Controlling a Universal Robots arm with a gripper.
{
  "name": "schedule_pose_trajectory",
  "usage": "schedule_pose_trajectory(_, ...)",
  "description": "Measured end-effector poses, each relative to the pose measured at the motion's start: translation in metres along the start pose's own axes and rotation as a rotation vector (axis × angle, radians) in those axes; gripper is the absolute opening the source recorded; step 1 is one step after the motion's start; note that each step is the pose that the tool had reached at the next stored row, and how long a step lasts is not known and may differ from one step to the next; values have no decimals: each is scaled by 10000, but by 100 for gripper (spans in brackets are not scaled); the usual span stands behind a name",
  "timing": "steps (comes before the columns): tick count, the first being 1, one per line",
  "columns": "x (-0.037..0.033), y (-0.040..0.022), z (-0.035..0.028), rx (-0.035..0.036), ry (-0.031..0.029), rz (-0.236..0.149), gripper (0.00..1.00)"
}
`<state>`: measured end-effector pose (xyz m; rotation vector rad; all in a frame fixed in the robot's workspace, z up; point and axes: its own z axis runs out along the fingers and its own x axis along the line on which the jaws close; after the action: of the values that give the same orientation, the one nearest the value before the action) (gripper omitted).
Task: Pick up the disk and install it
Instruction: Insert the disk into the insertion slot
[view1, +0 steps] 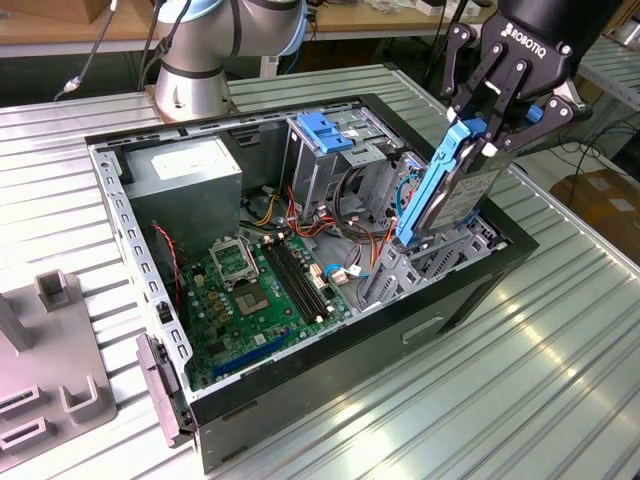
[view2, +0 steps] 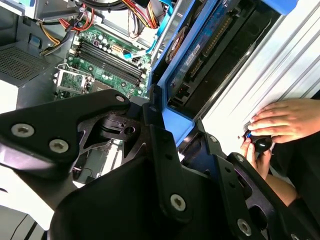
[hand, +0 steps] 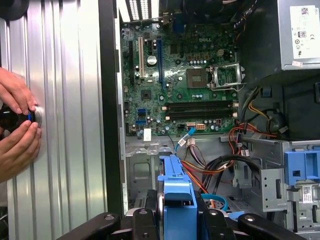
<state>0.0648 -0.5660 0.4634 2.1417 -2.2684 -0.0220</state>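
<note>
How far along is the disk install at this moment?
Pickup looks done: the gripper is shut on the disk, which hangs tilted over the open computer case. In hand: its lower end is near the drive bay. Left: it is not yet seated there.

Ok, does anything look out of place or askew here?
The disk hangs tilted in the gripper above the open computer case, not yet seated. A person's hands rest on the table beside the case. Nothing looks damaged.
</note>
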Motion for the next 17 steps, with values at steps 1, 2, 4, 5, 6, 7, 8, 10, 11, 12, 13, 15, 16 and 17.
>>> schedule_pose_trajectory(1,1,-1,6,-2,-1,0,37)
schedule_pose_trajectory(2,1,-1,10,-4,-1,-1,37)
schedule_pose_trajectory(4,1,-5,26,-13,0,0,37)
schedule_pose_trajectory(5,1,-6,30,-15,0,0,37)
schedule_pose_trajectory(6,1,-7,35,-18,1,0,37)
schedule_pose_trajectory(7,1,-8,40,-21,0,0,37)
schedule_pose_trajectory(8,1,-8,46,-24,0,0,37)
schedule_pose_trajectory(10,1,-10,55,-28,0,0,37)
schedule_pose_trajectory(11,1,-11,60,-31,1,0,37)
schedule_pose_trajectory(12,2,-13,68,-36,1,-1,37)
schedule_pose_trajectory(13,2,-15,73,-41,2,0,37)
schedule_pose_trajectory(15,2,-16,75,-41,1,0,37)
schedule_pose_trajectory(16,2,-16,75,-41,2,0,37)
schedule_pose_trajectory(17,2,-16,76,-41,1,-1,37)
